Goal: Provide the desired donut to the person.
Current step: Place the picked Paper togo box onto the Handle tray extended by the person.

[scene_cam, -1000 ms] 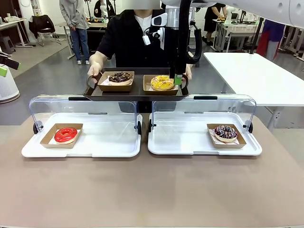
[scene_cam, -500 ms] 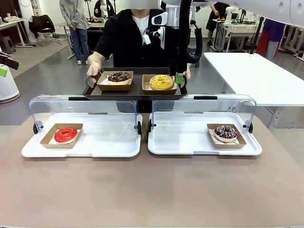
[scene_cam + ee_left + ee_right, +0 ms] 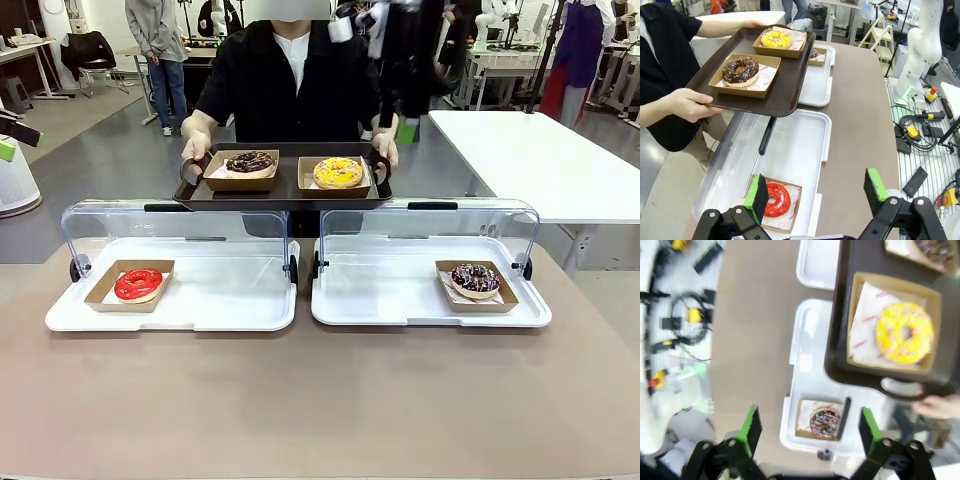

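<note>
The person (image 3: 290, 80) in a black shirt holds a dark brown tray (image 3: 290, 192) with both hands at the far side of the table. On it sit a chocolate donut (image 3: 252, 162) and a yellow donut (image 3: 338, 172), each in a cardboard box. My right gripper (image 3: 396, 125) is blurred and raised above the tray's right end. From its own camera, my right gripper (image 3: 809, 426) is open and empty, high and off to the side of the yellow donut (image 3: 904, 333). My left gripper (image 3: 816, 190) is open and empty off to the left of the red donut (image 3: 776, 200).
Two white display trays (image 3: 200, 312) (image 3: 400, 310) with raised clear lids lie side by side. The left one holds the red donut (image 3: 138, 284), the right one a sprinkled chocolate donut (image 3: 474, 279). A white table (image 3: 540, 160) stands at the back right. Bare brown tabletop (image 3: 320, 400) spreads in front.
My right gripper has lifted from beside the yellow donut's box on the tray to higher up at its side. The yellow donut stays on the person's tray.
</note>
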You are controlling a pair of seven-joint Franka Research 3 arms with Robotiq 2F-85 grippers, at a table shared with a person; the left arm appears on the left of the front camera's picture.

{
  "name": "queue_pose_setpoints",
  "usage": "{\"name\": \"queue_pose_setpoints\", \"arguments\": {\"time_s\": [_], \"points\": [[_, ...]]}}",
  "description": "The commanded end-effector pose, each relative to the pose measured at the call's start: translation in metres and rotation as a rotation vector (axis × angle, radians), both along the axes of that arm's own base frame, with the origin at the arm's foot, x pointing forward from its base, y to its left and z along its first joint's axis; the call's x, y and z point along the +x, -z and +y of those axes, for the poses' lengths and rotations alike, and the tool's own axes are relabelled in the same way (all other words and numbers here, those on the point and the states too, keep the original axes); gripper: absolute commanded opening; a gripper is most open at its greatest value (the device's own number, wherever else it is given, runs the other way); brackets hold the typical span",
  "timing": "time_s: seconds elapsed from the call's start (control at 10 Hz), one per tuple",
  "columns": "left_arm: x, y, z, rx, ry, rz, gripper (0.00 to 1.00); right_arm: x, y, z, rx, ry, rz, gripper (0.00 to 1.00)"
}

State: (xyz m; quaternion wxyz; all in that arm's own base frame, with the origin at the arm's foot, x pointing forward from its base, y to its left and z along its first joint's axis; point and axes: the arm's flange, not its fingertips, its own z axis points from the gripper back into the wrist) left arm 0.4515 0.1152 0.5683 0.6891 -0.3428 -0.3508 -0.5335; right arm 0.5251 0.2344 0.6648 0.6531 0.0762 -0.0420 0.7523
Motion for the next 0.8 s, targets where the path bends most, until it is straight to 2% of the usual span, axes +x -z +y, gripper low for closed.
{"name": "queue_pose_setpoints", "arguments": {"time_s": [0.0,0.4,0.6,0.7], "points": [[-0.002,-0.001,0.0,-0.002,-0.006,0.007,1.0,-0.02,0.005,-0.062,0.151,0.038,0.004,1.0],[-0.002,-0.001,0.0,-0.002,-0.006,0.007,1.0,-0.033,0.021,-0.139,0.252,0.087,0.018,1.0],[-0.002,-0.001,0.0,-0.002,-0.006,0.007,1.0,-0.035,0.032,-0.154,0.271,0.113,0.036,1.0],[-0.002,-0.001,0.0,-0.002,-0.006,0.007,1.0,-0.038,0.035,-0.154,0.224,0.141,0.021,1.0]]}}
